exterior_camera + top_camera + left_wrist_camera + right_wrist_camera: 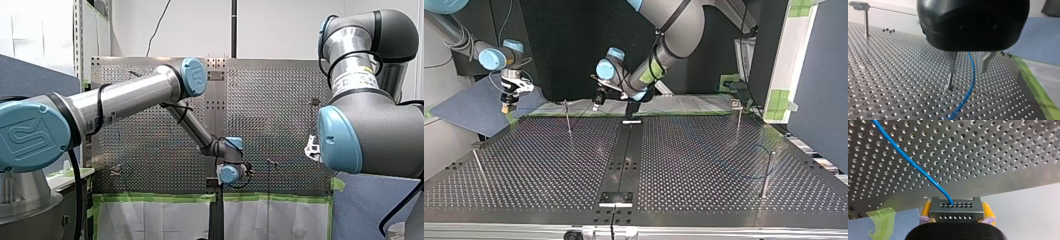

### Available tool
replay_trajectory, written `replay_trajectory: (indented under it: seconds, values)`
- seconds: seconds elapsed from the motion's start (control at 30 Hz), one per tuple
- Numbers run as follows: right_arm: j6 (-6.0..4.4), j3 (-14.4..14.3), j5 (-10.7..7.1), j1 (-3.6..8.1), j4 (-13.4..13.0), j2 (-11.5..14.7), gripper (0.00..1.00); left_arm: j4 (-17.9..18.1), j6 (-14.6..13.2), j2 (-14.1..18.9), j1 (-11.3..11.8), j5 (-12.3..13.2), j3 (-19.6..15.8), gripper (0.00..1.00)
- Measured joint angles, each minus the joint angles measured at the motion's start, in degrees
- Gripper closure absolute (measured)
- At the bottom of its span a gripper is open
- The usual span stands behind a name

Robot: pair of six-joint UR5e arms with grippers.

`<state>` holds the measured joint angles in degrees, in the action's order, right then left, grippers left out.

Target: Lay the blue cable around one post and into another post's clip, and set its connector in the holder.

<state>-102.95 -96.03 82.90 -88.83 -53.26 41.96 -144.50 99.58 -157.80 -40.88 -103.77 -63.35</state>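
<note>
Right gripper (pixel 957 209) tight on connector (pixel 958 216) (blue cable (pixel 910 162) attached), left gripper (pixel 967 71) fingers apart

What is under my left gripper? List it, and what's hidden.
Under my left gripper, the blue cable runs between its open fingers onto the holed table. The black body hides the cable's upper end.

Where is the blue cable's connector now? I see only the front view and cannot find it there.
Observer: In the right wrist view, my right gripper holds the connector between its yellow pads.
Operator: And where does the cable run at my left gripper?
Observer: In the left wrist view, the blue cable passes between the open fingers of my left gripper, close beside a thin post.
</note>
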Motion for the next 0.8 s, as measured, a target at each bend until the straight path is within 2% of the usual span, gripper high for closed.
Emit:
replay_trajectory:
  seconds: [0.27,0.67,0.8]
  values:
    - [0.18,0.0,-0.06,-0.46,0.5,-0.1,1.00,-0.4,-2.0,0.0,-1.1,-0.8,0.0,0.00]
    - [0.19,0.0,-0.18,-1.57,-0.3,-0.1,1.00,-1.5,-2.7,0.2,-2.5,-1.0,-0.5,0.00]
    - [0.18,0.0,-0.19,-1.68,-0.4,-0.1,1.00,-0.4,-3.0,1.5,-2.9,-1.0,-1.8,0.00]
